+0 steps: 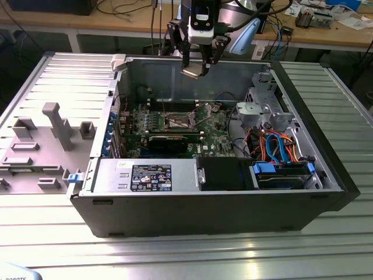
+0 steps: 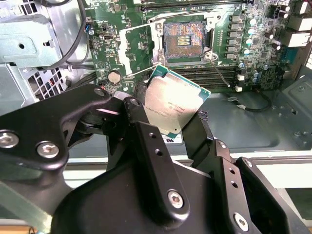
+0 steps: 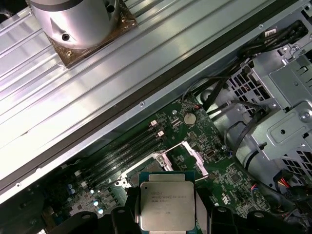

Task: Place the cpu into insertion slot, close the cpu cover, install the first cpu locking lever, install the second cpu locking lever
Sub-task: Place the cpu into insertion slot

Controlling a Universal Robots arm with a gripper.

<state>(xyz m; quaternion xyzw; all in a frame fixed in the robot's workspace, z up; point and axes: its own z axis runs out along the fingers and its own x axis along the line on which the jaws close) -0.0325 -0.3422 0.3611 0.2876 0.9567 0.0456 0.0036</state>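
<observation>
The cpu [image 1: 192, 73] hangs high over the open computer case, its silver top showing in both wrist views [image 2: 173, 103] [image 3: 165, 204]. My gripper [image 1: 195, 69] [image 2: 170, 111] [image 3: 165, 210] is shut on its edges, with black fingers [image 2: 141, 105] on either side. Well below lies the insertion slot [image 1: 177, 122] [image 2: 185, 41] [image 3: 155, 168] on the green motherboard, uncovered, its contact field bare. The cpu cover [image 2: 132, 45] [image 3: 194, 157] stands swung open beside the slot. A thin wire lever [image 2: 220, 73] sticks out from the socket's other side.
A long black card [image 1: 169, 142] lies just in front of the socket in the exterior view. A metal drive cage [image 1: 262, 108] and orange and blue cables [image 1: 280, 149] fill the case towards the exterior view's right. Grey fixtures [image 1: 52, 125] stand on the table at that view's left.
</observation>
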